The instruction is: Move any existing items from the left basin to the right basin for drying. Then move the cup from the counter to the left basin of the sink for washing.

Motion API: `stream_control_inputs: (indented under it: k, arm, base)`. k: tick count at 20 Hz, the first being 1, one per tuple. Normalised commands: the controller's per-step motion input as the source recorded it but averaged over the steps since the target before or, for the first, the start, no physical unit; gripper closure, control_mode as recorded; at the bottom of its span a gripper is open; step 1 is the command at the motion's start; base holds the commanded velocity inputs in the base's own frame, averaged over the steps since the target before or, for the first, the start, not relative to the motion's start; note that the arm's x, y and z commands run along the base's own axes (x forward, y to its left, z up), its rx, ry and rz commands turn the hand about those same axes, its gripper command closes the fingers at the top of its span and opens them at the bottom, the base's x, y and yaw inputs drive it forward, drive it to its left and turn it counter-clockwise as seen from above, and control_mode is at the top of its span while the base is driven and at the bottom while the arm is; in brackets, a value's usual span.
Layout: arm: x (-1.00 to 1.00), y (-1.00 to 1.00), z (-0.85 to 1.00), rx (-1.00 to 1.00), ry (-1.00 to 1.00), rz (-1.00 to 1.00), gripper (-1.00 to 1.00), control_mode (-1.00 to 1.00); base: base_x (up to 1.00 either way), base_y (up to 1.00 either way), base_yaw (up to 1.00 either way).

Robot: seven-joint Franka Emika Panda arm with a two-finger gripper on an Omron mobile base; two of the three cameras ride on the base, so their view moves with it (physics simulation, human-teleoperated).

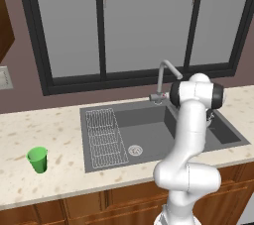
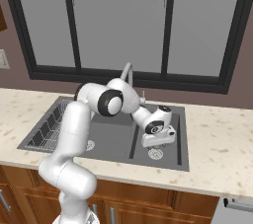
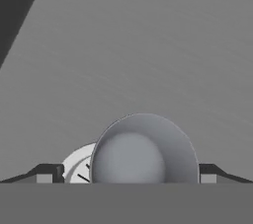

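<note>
The white arm bends over the sink (image 1: 94,115), its tool (image 2: 158,145) low in the small right basin (image 2: 170,119), jaws wide around one grey round item (image 3: 143,151) by the drain (image 3: 79,166). One green cup (image 1: 37,159) stands on the surface (image 1: 30,130), left of the one big left basin (image 1: 144,132)

Even, flat rendered light, no glare; only soft shading inside the sink (image 1: 228,132). The hand view looks slightly soft, perhaps from closeness.
</note>
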Motion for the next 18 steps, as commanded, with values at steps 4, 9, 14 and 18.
stream_control_inputs:
  k: [4,9,14,18]
  arm:
    - [-0.03,0.0,0.16,0.0,-0.1,0.1,-1.0,-1.0]
    - [-0.22,0.0,0.48,0.0,-0.2,0.09,-1.0,-1.0]
    - [-0.25,0.0,0.44,0.0,-0.19,0.08,-1.0,-1.0]
    - [-0.23,0.0,0.44,0.0,-0.16,0.08,-1.0,-1.0]
  base:
    - [0.0,0.0,0.0]
    - [0.0,0.0,0.0]
    - [0.0,0.0,0.0]
    - [0.0,0.0,0.0]
